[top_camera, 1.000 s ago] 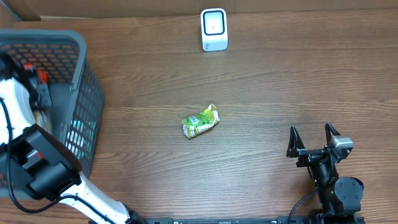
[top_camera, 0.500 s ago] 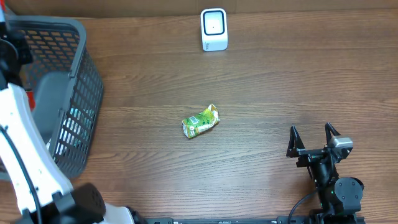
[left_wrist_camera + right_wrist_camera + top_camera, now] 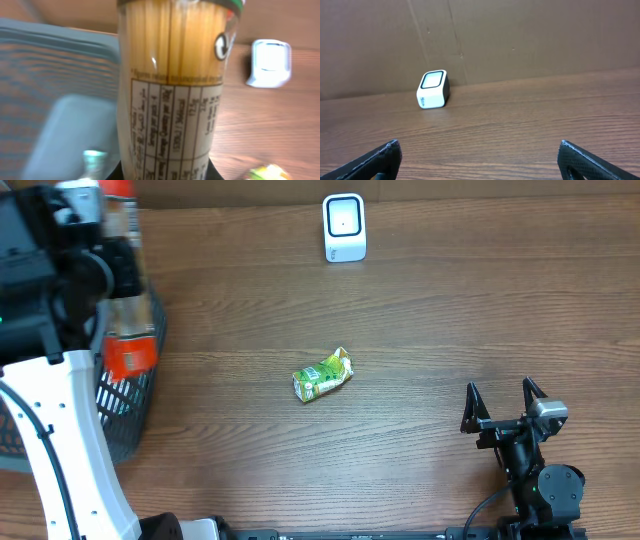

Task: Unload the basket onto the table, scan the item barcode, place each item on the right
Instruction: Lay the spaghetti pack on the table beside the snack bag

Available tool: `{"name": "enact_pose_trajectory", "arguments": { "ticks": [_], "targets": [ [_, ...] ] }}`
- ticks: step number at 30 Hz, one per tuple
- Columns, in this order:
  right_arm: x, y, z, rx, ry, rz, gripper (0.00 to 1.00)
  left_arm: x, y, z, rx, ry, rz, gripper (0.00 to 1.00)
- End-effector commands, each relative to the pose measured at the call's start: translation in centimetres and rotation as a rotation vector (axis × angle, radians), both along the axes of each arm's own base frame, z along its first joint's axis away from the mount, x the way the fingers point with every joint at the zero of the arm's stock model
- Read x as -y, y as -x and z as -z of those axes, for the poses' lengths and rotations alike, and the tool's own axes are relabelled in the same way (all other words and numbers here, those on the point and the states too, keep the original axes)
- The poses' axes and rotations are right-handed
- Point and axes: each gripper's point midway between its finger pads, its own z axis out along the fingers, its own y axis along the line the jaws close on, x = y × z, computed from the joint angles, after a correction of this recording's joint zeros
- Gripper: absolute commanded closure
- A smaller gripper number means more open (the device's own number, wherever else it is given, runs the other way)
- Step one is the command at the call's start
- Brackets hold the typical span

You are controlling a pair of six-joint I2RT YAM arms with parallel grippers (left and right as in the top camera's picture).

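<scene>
Left claw (image 3: 112, 268) is clamped narrow on a clear packet of spaghetti (image 3: 126, 280), gripping it near the middle of its length so the pack stands up along the wrist camera's line of sight. From overhead the packet hangs over the right wall of the grey mesh basket (image 3: 128, 408) at the desk's left edge, raised above it and not resting on anything. Right claw (image 3: 499, 395) sits spread wide and empty low at the right of the desk (image 3: 450, 310), aimed across bare wood toward the scanner.

As I read it, the step in hand is the carry: the item is picked and up, but not yet presented. The white barcode scanner (image 3: 344, 227) stands at the far edge of the desk, well apart from the packet, with its window facing up and forward. The next move calls for setting the packet down on the open desk. The wrist view shows only a printed table of small text on the facing side; no barcode is visible there, so some rotation looks likely.

Inside the basket the wrist view shows a pale flat shape and a small teal-tipped thing, both too blurred to name. A crumpled green packet (image 3: 322, 374) lies alone mid-desk, outside any container.
</scene>
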Motion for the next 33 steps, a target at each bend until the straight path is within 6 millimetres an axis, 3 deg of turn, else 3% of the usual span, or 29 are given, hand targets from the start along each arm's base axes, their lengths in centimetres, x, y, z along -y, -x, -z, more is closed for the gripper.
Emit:
{"name": "enact_pose_trajectory", "arguments": {
  "ticks": [1, 5, 14, 18, 21, 24, 29, 33],
  "targets": [
    [-0.1, 0.0, 0.2, 0.005, -0.003, -0.002, 0.00, 6.3, -0.1, 2.4, -0.083, 0.106, 0.141, 0.96],
    [-0.1, 0.0, 0.2, 0.005, -0.003, -0.002, 0.00, 9.3, -0.1, 8.2, -0.248, 0.095, 0.192, 0.96],
    [-0.1, 0.0, 0.2, 0.005, -0.003, -0.002, 0.00, 13.4, 1.4, 23.2, -0.568, 0.107, 0.174, 0.96],
    [-0.1, 0.0, 0.2, 0.005, -0.003, -0.002, 0.00, 14.3, 1.5, 27.5, -0.592, 0.143, 0.137, 0.96],
    [-0.1, 0.0, 0.2, 0.005, -0.003, -0.002, 0.00, 15.2, 1.4, 28.9, -0.592, 0.183, 0.141, 0.96],
    [-0.1, 0.0, 0.2, 0.005, -0.003, -0.002, 0.00, 15.8, 1.2, 29.1, -0.580, 0.209, 0.156, 0.94],
    [-0.1, 0.0, 0.2, 0.005, -0.003, -0.002, 0.00, 16.2, 0.3, 28.7, -0.543, 0.230, 0.164, 0.65],
    [-0.1, 0.0, 0.2, 0.004, -0.003, -0.002, 0.00, 16.3, -0.8, 26.7, -0.501, 0.234, 0.166, 0.58]
  ]
}}
